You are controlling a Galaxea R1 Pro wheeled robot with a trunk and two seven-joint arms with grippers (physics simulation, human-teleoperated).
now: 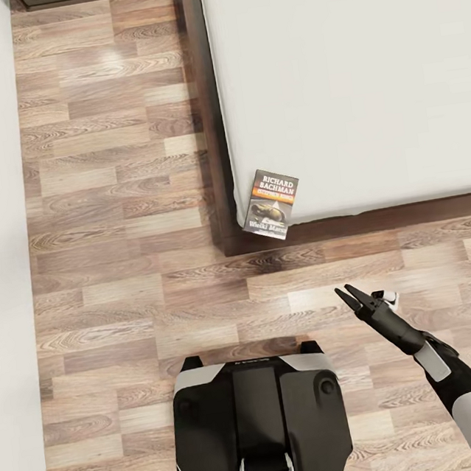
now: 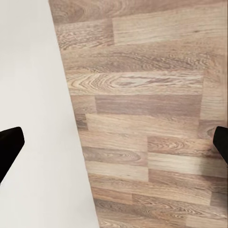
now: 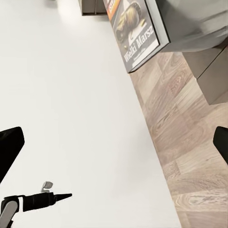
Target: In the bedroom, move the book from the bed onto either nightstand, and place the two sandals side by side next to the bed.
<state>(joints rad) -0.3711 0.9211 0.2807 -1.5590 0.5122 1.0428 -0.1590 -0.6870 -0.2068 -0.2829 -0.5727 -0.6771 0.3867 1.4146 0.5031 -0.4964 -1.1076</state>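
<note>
Book (image 1: 271, 204) lies at the near left corner of the bed (image 1: 349, 79), just right of centre in the head frame, and it overhangs the mattress edge, its lower end past the grey and over the dark frame. I judge that as the main risk: if I come in low with the right gripper (image 1: 351, 295) and nudge the cover instead of pinching it, the book could tip off the corner onto the floor (image 1: 113, 207). That gripper hangs at lower right of the head frame, well apart from the book, its two fingers spread and grasping nothing. A thin paperback lying flat gives me little to bite on, so the overhanging end looks like the best grip point, but a push there would lever it off.

The left gripper (image 2: 114, 142) has its dark fingertips at the far left and right edges of its wrist picture, parted wide, empty, over bare planks beside the white wall (image 2: 33, 95). A second hazard, I think, is that arm brushing this wall as the base turns.

The right wrist view gives me what the head view cannot: the book (image 3: 135, 33) at the top of the frame close enough to read "Wielki Marsz" on its lower cover, and its corner jutting clear of the mattress. The head view alone shows how far the right arm sits from the bed
</note>
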